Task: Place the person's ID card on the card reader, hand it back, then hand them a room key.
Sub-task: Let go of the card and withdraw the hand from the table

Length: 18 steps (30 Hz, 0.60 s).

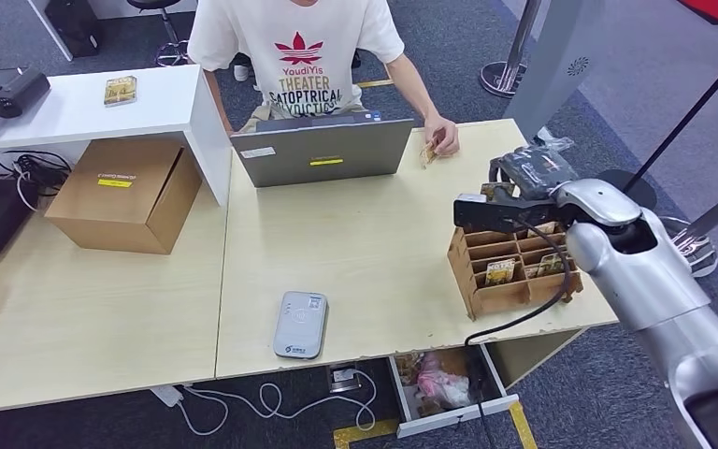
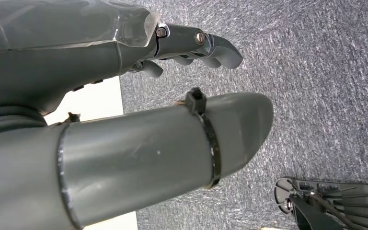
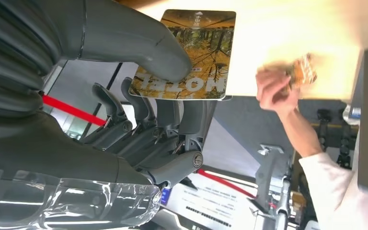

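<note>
Grey carpet runs round a pale wooden surface (image 1: 355, 253), where a person in a white printed T-shirt (image 1: 294, 47) sits behind a grey laptop (image 1: 323, 150) at the far edge. At the near right corner stands a brown wooden rack of small compartments (image 1: 509, 267), with cards stood in its front row. A flat grey card reader (image 1: 300, 324) lies well apart from it, near the front edge.

Over the rack hangs the right robot hand (image 1: 524, 187), and in the right wrist view the right robot hand (image 3: 139, 110) pinches a rectangular room key card printed with an autumn forest and the word HOTEL (image 3: 191, 55) between thumb and fingers, the card's flat face open to the camera and its long axis running up and down in that view. The person's hand (image 1: 441, 138) rests on the surface beside the laptop, beyond the rack and a little to the robot's left; it holds a small yellowish card, too blurred to read, perhaps the ID.

By my judgement the coming move is a forward reach with the free end of the key card leading to that hand, and the right arm is plainly nearer. Down beside the surface, over carpet, the left robot hand (image 2: 191, 45) holds nothing, fingers loosely curled, thumb standing apart
</note>
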Available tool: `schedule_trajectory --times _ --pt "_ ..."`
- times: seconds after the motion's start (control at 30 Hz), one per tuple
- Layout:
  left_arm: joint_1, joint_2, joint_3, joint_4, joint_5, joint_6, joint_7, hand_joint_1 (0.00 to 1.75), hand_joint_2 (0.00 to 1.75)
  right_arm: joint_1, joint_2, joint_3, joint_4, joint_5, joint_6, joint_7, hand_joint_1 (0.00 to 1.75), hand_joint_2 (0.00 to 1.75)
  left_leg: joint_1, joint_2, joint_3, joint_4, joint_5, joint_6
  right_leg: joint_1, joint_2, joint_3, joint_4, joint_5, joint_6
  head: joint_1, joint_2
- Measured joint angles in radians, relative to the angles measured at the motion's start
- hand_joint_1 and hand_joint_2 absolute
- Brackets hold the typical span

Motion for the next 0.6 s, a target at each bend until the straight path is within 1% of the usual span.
schedule_trajectory --times 0.1,0.3,0.4,0.5,0.6 --pt "-0.002 -0.001 0.0 0.0 -0.005 -0.001 -0.001 0.0 0.0 -0.065 0.024 0.027 0.031 0.0 0.011 0.0 1.56 1.75 0.0 -0.001 0.0 0.0 0.0 0.0 0.0 0.0 0.0 0.0 0.0 0.0 0.0 0.0" --pt "-0.003 -0.006 0.0 0.0 -0.016 -0.006 -0.009 0.0 0.0 -0.158 0.064 0.074 0.086 -0.014 0.024 -0.008 1.55 1.75 0.0 -0.001 0.0 0.0 0.0 -0.001 0.0 -0.001 0.0 0.0 0.0 0.0 0.0 0.0" --pt "-0.003 -0.006 0.0 0.0 -0.017 -0.009 -0.009 0.0 0.0 -0.195 0.093 0.1 0.121 -0.028 0.02 -0.012 1.6 1.75 0.0 -0.001 0.0 0.0 0.0 -0.001 0.0 -0.001 0.0 0.0 0.0 0.0 0.0 0.0" --pt "-0.003 -0.007 -0.001 0.0 -0.018 -0.01 -0.009 0.0 0.0 -0.228 0.13 0.122 0.157 -0.041 0.015 -0.017 1.61 1.75 0.0 -0.001 0.0 0.0 0.0 -0.001 0.0 0.0 0.0 0.0 0.001 -0.001 0.0 0.0" --pt "-0.003 -0.007 -0.001 0.0 -0.018 -0.01 -0.009 0.0 0.0 -0.239 0.143 0.129 0.169 -0.045 0.014 -0.019 1.61 1.75 0.0 0.0 0.0 0.0 0.001 -0.001 0.0 0.0 0.0 0.0 0.001 -0.001 0.0 0.0"
